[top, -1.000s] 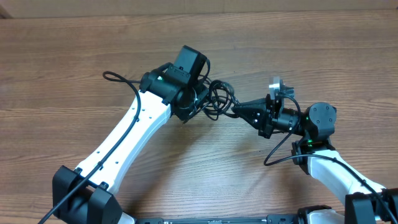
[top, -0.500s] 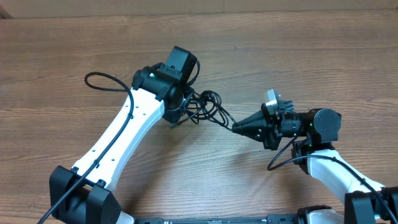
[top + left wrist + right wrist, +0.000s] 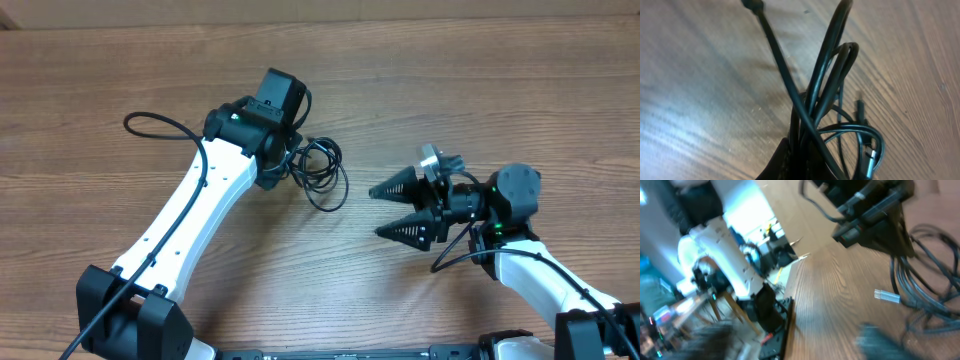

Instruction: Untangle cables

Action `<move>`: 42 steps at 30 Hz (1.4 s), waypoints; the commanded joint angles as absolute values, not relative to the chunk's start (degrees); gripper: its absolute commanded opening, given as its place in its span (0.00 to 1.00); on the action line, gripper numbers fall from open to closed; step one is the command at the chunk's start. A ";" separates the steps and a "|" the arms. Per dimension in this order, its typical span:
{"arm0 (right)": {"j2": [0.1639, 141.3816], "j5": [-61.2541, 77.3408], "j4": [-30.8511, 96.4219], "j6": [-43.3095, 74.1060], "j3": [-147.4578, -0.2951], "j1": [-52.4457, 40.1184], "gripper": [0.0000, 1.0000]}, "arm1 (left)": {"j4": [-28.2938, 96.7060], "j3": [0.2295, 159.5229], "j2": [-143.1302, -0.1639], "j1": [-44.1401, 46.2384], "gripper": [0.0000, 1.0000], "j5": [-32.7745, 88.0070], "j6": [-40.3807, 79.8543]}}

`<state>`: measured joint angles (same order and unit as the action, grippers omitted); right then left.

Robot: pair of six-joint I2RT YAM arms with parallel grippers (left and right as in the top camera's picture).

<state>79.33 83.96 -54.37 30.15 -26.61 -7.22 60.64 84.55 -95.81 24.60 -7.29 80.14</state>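
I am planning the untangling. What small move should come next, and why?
Probably bring the right gripper, open and empty, to the loose loop of the cables and close there: the left gripper is shut on them, so a second hold could pull the tangle apart.

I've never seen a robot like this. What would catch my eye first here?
A tangle of thin black cables near the middle of the wooden table is pinched at its left end by the left pincer, which is shut on it. Across a bare gap, the right pincer points at the tangle with its jaws spread wide, holding nothing.
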 commanded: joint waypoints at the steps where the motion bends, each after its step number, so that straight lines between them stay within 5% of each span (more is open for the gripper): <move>1: 78.67 76.07 -48.21 30.17 -27.73 -7.09 1.00 | 59.24 84.47 -95.98 24.67 0.04 -8.95 68.31; 14: 78.67 58.76 -29.95 30.94 -27.73 -7.11 1.00 | 53.87 84.47 -95.98 24.77 0.04 -1.43 51.48; 22: 78.67 58.48 -31.53 48.01 -27.73 -7.11 1.00 | 50.92 84.47 -95.98 24.80 0.04 -1.30 48.86; 30: 78.67 57.87 -30.65 50.70 -27.73 -7.11 0.78 | 48.82 84.47 -95.98 25.28 0.04 0.05 52.80; 42: 78.67 56.34 -27.66 52.27 -27.73 -7.16 0.73 | 42.98 84.49 -95.98 30.52 0.04 -0.08 55.07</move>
